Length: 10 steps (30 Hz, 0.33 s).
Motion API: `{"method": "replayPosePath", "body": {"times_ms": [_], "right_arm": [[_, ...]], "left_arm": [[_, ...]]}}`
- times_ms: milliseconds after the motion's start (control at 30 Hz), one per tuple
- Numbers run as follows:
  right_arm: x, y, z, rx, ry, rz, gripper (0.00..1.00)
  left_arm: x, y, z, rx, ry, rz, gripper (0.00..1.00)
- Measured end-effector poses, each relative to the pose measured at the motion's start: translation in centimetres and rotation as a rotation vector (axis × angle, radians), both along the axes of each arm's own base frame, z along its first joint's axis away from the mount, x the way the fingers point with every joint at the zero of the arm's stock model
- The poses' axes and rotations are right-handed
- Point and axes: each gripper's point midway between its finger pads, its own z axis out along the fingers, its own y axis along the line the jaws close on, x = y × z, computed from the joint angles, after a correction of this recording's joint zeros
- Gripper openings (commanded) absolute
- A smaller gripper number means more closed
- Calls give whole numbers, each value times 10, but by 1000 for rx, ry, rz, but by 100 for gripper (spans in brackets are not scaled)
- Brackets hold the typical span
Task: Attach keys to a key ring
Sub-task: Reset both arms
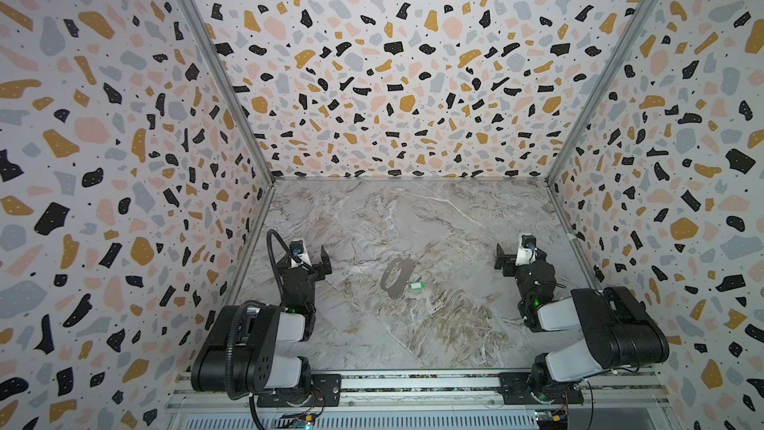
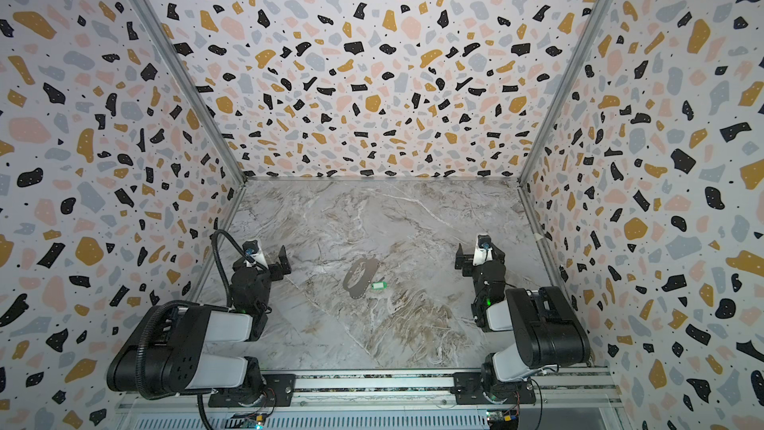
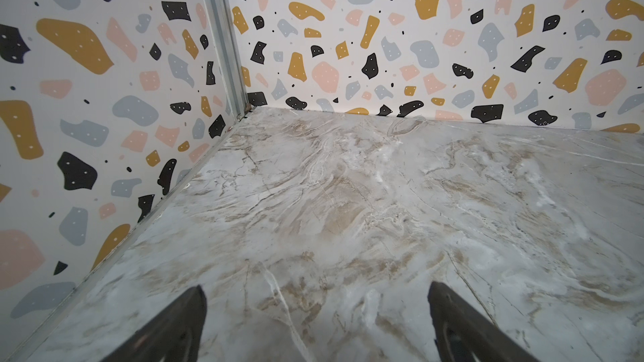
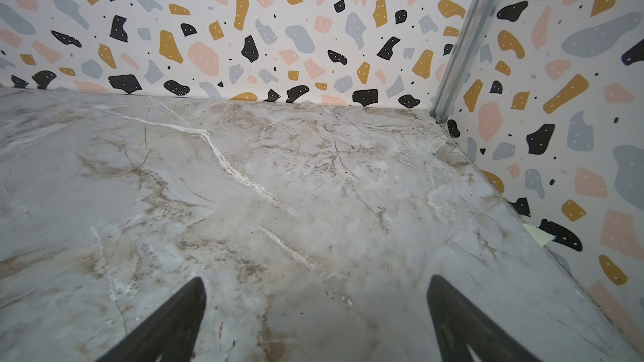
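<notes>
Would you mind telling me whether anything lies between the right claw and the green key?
Nothing visible does: only bare table separates the open right claw from the green key, which lies beside the key ring.

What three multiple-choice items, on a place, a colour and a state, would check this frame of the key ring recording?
1. The key lies: A) on the table beside the key ring; B) inside its opening; C) stacked on top of it.
2. The key's head is: A) red; B) green; C) blue.
3. The left gripper and right gripper are: A) both shut on the key; B) one open, one shut; C) both open, empty.
Key: 1 A, it sits outside the loop in both top views; 2 B, bright green; 3 C, wrist views show jaws apart over bare table.
</notes>
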Motion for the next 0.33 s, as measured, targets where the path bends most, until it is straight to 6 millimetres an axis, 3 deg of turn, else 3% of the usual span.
{"method": "replayPosePath", "body": {"times_ms": [333], "right_arm": [[0,0,-1,0,5,0,99]], "left_arm": [[0,0,0,2,1,0,99]]}}
